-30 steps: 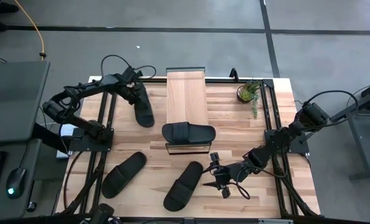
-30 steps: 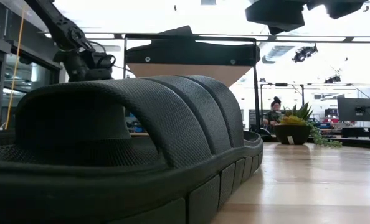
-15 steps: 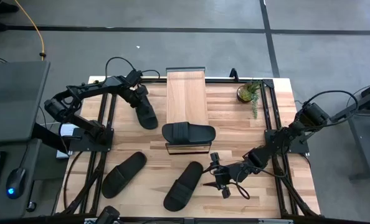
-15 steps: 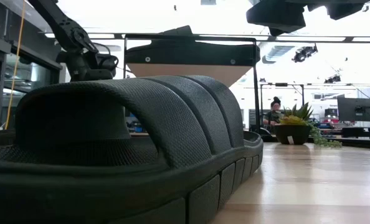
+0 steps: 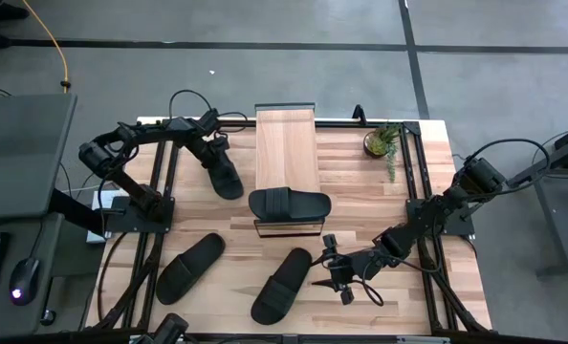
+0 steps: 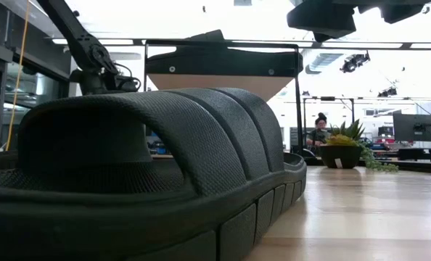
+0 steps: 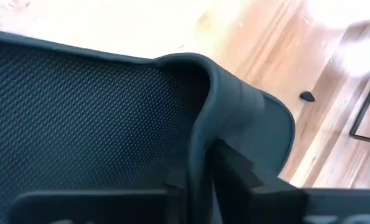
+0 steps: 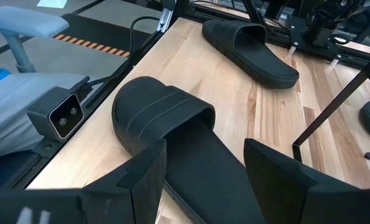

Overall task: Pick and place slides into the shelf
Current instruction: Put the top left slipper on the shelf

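Several black slides are in view. One (image 5: 289,204) lies across the near end of the light-wood shelf (image 5: 286,143). Two others (image 5: 190,268) (image 5: 281,285) lie flat on the table near its front edge. Another slide (image 5: 225,174) lies at the far left, and my left gripper (image 5: 212,145) is shut on its strap. My right gripper (image 5: 332,263) stands open just right of the front-middle slide (image 8: 197,155); its fingers are apart over that slide's heel end and touch nothing. My left gripper pinches the edge of the far-left slide's strap. One finger is on the textured footbed side and the other finger (image 7: 235,177) is on the strap's outer face. The fingers come from above and the far side. The slide's near end (image 5: 229,189) rests on the table.
A small potted plant (image 5: 380,143) stands at the far right of the table. Black frame bars (image 5: 164,182) run along both sides. In the low view the front-middle slide (image 6: 150,167) fills the foreground. A person (image 6: 318,130) sits far off in the room.
My left gripper has gone down and a little toward the table's front edge, onto the strap of the far-left slide. In the low view it has sunk behind the near slide's strap. The right arm and the other slides have kept still.
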### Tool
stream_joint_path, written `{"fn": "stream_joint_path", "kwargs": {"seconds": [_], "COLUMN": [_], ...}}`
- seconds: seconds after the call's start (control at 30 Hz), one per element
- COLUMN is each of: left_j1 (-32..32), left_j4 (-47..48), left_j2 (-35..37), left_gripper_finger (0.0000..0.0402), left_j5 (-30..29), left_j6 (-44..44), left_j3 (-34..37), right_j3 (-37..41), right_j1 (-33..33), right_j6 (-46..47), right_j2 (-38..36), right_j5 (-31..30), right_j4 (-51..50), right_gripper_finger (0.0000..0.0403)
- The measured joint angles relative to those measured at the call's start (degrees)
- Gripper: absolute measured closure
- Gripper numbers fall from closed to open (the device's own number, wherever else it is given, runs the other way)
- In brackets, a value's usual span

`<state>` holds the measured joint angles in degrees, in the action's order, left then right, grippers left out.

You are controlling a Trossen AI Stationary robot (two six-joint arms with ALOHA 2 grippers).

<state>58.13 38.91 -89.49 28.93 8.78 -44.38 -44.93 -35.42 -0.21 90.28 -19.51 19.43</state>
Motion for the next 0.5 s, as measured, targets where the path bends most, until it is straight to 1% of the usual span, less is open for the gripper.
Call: {"fn": "stream_joint_path", "kwargs": {"seconds": [0.07,0.13,0.27,0.4,0.5], "left_j1": [-0.01,0.0,-0.01,-0.04,-0.11], "left_j4": [0.06,0.12,0.41,1.76,2.98], "left_j2": [0.0,0.0,0.04,1.26,3.23], "left_gripper_finger": [0.0384,0.0394,0.0385,0.0396,0.0393], "left_j5": [0.25,0.39,0.3,-0.58,-1.13], "left_j6": [-0.01,-0.02,0.75,1.33,1.41], "left_j3": [0.0,0.0,0.0,0.04,0.09], "right_j3": [0.0,0.0,0.0,0.0,0.0], "right_j1": [0.0,0.0,0.0,0.0,0.0], "right_j6": [0.01,0.01,0.01,0.01,0.01], "right_j2": [0.0,0.0,-0.01,0.0,0.0], "right_j5": [0.0,0.0,0.0,-0.02,-0.02], "right_j4": [-0.03,-0.05,-0.07,-0.15,-0.16], "right_gripper_finger": [0.0197,0.0197,0.0197,0.0197,0.0197]}}
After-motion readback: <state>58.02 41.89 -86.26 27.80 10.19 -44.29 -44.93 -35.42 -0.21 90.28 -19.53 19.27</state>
